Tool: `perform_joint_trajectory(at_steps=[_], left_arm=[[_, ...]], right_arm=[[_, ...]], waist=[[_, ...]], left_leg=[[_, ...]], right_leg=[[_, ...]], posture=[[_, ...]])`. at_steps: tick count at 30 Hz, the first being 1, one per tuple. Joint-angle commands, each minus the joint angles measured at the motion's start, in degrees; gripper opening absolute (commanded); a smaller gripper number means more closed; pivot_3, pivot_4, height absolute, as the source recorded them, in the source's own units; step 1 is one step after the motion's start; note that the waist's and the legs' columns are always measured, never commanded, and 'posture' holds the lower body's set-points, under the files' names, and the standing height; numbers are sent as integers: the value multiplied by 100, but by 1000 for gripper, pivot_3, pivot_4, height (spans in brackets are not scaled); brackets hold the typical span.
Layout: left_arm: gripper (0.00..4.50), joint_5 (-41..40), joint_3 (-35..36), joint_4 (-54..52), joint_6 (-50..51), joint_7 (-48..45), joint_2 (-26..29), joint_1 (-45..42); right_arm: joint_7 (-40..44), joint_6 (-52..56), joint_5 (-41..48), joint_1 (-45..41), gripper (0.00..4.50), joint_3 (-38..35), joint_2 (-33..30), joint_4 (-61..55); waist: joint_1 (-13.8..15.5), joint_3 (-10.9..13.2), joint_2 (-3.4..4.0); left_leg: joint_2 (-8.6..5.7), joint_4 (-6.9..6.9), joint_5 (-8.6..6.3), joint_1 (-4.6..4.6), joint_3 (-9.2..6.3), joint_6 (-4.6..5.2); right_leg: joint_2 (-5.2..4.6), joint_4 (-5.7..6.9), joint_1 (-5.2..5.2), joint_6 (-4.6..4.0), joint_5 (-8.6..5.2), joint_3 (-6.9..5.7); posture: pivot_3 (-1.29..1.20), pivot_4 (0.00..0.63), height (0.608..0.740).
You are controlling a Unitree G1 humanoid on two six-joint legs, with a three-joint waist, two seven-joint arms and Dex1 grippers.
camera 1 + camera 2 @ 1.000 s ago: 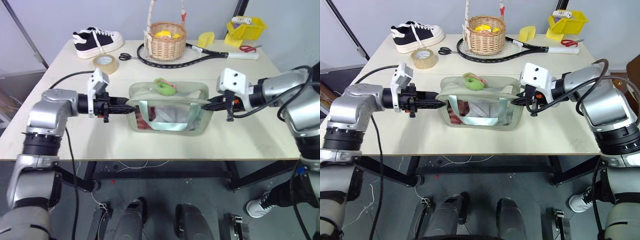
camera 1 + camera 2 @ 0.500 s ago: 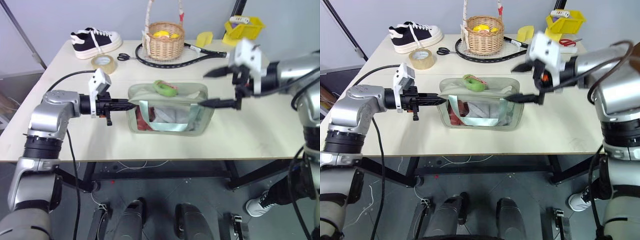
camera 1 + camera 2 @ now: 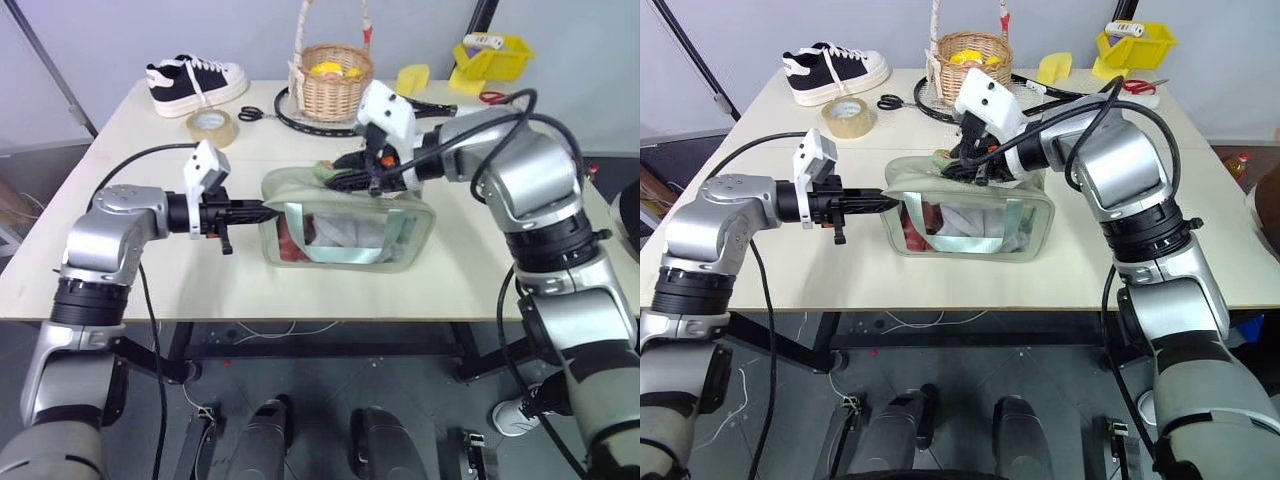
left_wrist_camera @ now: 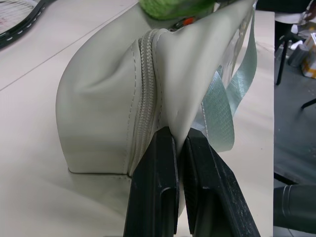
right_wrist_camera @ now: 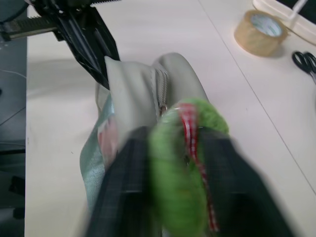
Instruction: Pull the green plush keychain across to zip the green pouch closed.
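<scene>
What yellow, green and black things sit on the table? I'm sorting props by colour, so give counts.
Yellow: 2, the bin and scoop.
Green: 2, the green pouch and green plush keychain.
Black: 3, the sneaker, scissors and racket.
Total: 7.

Arms: silver-grey rounded metal shells with black joint bands.
Wrist cameras: white boxy housings above each wrist.
Cables: black, looping loosely along both forearms.
Fingers (image 4: 153, 192): two flat black bars per gripper.
</scene>
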Motion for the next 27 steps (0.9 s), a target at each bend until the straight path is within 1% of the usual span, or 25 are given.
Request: perform_joint_trajectory(at_steps=[1, 7, 8, 11, 12, 14, 17, 19, 22, 25, 27], left_arm=[[0, -59, 40, -142, -15, 7, 51, 20], [0, -48, 79, -74, -31, 90, 24, 12], [0, -53, 116, -41, -5, 158, 11, 1], [0, -85, 247, 5, 81, 356, 4, 18], [0, -117, 306, -26, 116, 409, 36, 88], [0, -213, 411, -105, 223, 520, 76, 195], [0, -342, 537, -290, 387, 657, 128, 348], [0, -417, 590, -413, 480, 743, 160, 440], [0, -534, 651, -620, 593, 841, 198, 577], [0, -677, 685, -902, 730, 995, 172, 737], [0, -746, 704, -1047, 801, 1081, 152, 815]], right_arm=[[79, 141, 140, -112, 67, -327, -236, -274], [-71, 224, 0, 40, 67, -433, -682, -196], [-118, 193, -58, 73, 67, -516, -859, -149], [-164, -74, -324, 328, 67, -745, -1665, -12], [-222, -225, -496, 520, 67, -779, -2022, 89], [-409, -496, -780, 829, 67, -833, -2482, 292], [-859, -786, -1206, 1277, 67, -887, -2861, 659], [-944, -780, -1242, 1652, 67, -958, -2953, 568], [-876, -630, -1091, 2510, 67, -1015, -2990, -127], [-1046, -89, -823, 3446, 67, -819, -2456, -1226], [-1237, 210, -773, 3809, 67, -713, -2095, -1642]], waist=[[2, 0, 0], [6, 0, 0], [8, 0, 0], [65, 0, -1], [82, 0, -1], [90, 0, -1], [41, 0, 0], [-15, 1, 4], [-14, 1, 5], [-24, 0, 4], [-41, -1, 2]], left_leg=[[1, 0, 0, 0, -1, 0], [4, -1, 0, 1, -1, 0], [6, -1, 0, 1, -1, 0], [7, 0, 0, -2, -2, 0], [9, 1, 0, -4, -1, 0], [9, 0, -2, -3, 4, -1], [12, -3, -2, 2, 14, -1], [22, -9, -3, 9, 18, -1], [23, -18, -3, 9, 22, 2], [24, -18, -5, 10, 24, 7], [32, -14, -6, 20, 24, 8]], right_leg=[[2, 0, 0, 0, 0, 0], [3, 0, 0, -1, 0, 0], [3, -1, 0, -1, 0, 0], [0, -3, 0, -2, -1, 0], [-1, -7, 0, -3, -2, 0], [-4, -12, 0, -19, -11, 2], [-6, -12, -3, -25, -10, 3], [-9, -12, 0, -29, -9, 6], [-9, -10, -4, -27, -8, 11], [-8, -7, -4, -19, -4, 11], [0, -7, 4, -21, -5, 11]], posture=[[0, 150, 724], [0, 150, 724], [0, 150, 724], [0, 150, 724], [0, 150, 724], [0, 150, 724], [0, 150, 724], [0, 150, 724], [0, 150, 724], [0, 150, 724], [0, 150, 724]])
